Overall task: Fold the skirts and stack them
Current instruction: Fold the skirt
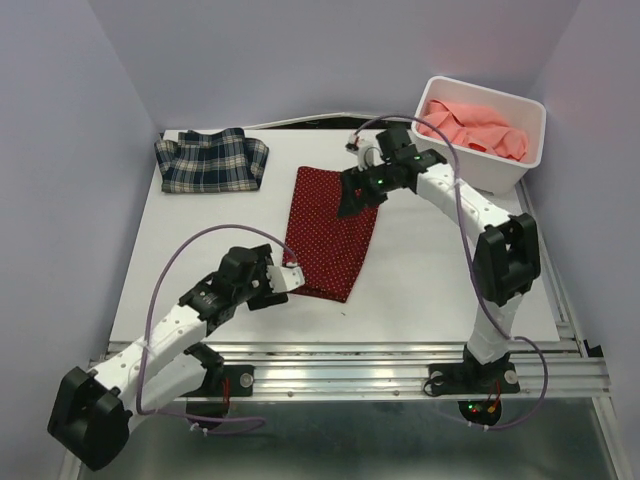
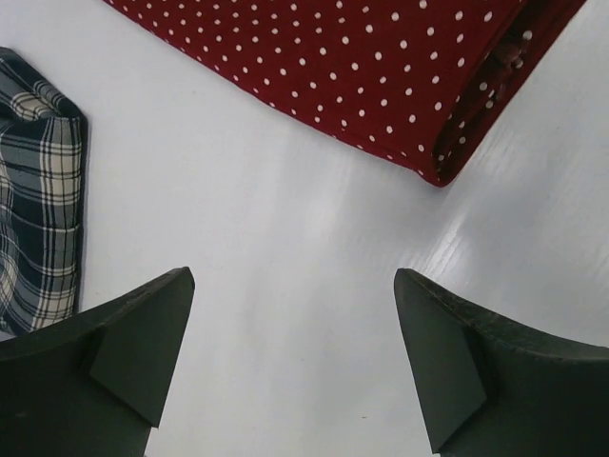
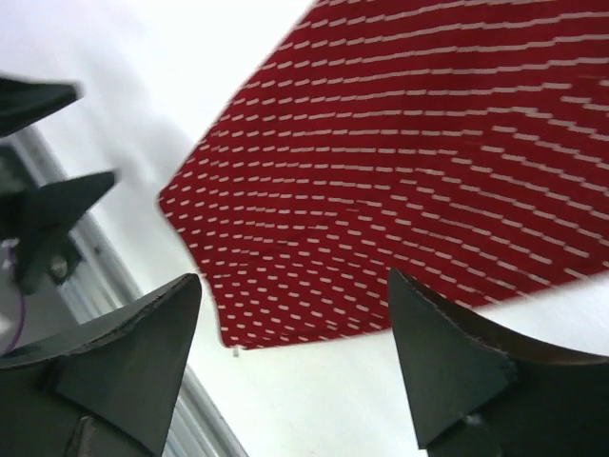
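Grippers: 2, both spread wide, both empty. Left gripper (image 1: 292, 279) has its jaws apart over the bare white surface (image 1: 200, 250), just beside the 7 o'clock corner of the red dotted skirt (image 1: 330, 232). It is not touching the cloth, and its wrist view shows nothing between the fingers. Right gripper (image 1: 357, 198) is also wide apart, at the skirt's 1 o'clock corner above the cloth. The fingertips do not touch the fabric, and its wrist view is blurred, with the dots streaked. Skirts: 3. The red dotted skirt lies flat at the centre of the surface as a long strip running from 12 to 6. The plaid skirt (image 1: 212, 160), 1, sits at 11 o'clock near the far left edge, well apart from both grippers, and looks folded. The salmon-pink skirt (image 1: 475, 128), 1, is crumpled inside the bin (image 1: 495, 172). Containers: 1, the white bin at 1 o'clock on the far right corner, with only the pink skirt seen in it.
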Motion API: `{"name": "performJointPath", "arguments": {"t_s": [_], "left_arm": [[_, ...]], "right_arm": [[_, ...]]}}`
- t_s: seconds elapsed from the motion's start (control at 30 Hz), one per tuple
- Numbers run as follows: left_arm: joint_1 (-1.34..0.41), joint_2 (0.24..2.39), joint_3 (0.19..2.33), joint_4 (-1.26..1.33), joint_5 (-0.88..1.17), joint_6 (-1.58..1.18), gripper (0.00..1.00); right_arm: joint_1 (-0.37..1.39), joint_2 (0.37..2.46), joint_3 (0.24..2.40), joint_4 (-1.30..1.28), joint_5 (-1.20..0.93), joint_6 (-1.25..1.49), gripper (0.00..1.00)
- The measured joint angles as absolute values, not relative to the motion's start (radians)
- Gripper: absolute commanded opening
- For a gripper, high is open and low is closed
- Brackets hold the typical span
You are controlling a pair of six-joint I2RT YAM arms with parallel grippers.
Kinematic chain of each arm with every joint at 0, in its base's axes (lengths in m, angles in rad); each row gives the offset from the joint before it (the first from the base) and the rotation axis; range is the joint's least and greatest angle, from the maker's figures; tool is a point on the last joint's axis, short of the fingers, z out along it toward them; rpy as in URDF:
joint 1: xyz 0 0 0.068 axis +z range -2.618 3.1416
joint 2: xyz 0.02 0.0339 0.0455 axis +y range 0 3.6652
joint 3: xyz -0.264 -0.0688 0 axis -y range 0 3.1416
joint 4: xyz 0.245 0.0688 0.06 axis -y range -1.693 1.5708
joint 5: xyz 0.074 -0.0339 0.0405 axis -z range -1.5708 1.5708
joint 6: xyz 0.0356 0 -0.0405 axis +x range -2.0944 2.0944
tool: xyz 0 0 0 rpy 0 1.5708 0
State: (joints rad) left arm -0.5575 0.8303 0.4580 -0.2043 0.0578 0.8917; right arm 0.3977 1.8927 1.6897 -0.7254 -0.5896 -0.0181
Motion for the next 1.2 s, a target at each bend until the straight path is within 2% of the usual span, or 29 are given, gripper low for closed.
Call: {"name": "performJointPath", "arguments": {"t_s": [0.2, 0.33, 0.57, 0.63, 0.7, 0.93, 0.97, 1.1, 1.13, 1.2], "left_arm": [[-0.669, 0.953, 0.335, -0.011, -0.06, 0.981, 0.99], [-0.743, 1.031, 0.313, 0.106, -0.096, 1.021, 0.99], [-0.857, 1.225, 0.33, 0.363, -0.174, 1.035, 0.99], [-0.87, 1.274, 0.348, 0.406, -0.182, 1.031, 0.92], [-0.882, 1.305, 0.358, 0.433, -0.187, 1.025, 0.99], [-0.92, 1.315, 0.363, 0.453, -0.192, 1.009, 0.98], [-0.926, 1.315, 0.363, 0.453, -0.191, 1.007, 0.95], [-0.937, 1.318, 0.367, 0.438, -0.182, 0.988, 0.67], [-0.939, 1.322, 0.367, 0.427, -0.177, 0.987, 0.5], [-0.942, 1.327, 0.371, 0.407, -0.168, 0.971, 0.37]], "right_arm": [[0.558, 1.988, 1.602, -0.653, -0.651, 0.024, 0.7], [0.556, 2.085, 1.548, -0.607, -0.646, 0.028, 0.64], [0.532, 2.138, 1.537, -0.554, -0.656, 0.025, 0.63], [0.532, 2.138, 1.533, -0.548, -0.658, 0.022, 0.63], [0.531, 2.138, 1.53, -0.545, -0.661, 0.021, 0.63], [0.53, 2.141, 1.53, -0.542, -0.669, 0.015, 0.62], [0.53, 2.142, 1.53, -0.542, -0.672, 0.014, 0.62], [0.529, 2.144, 1.53, -0.54, -0.678, 0.011, 0.62], [0.529, 2.144, 1.53, -0.54, -0.682, 0.009, 0.63], [0.529, 2.145, 1.53, -0.539, -0.686, 0.005, 0.64]]}}
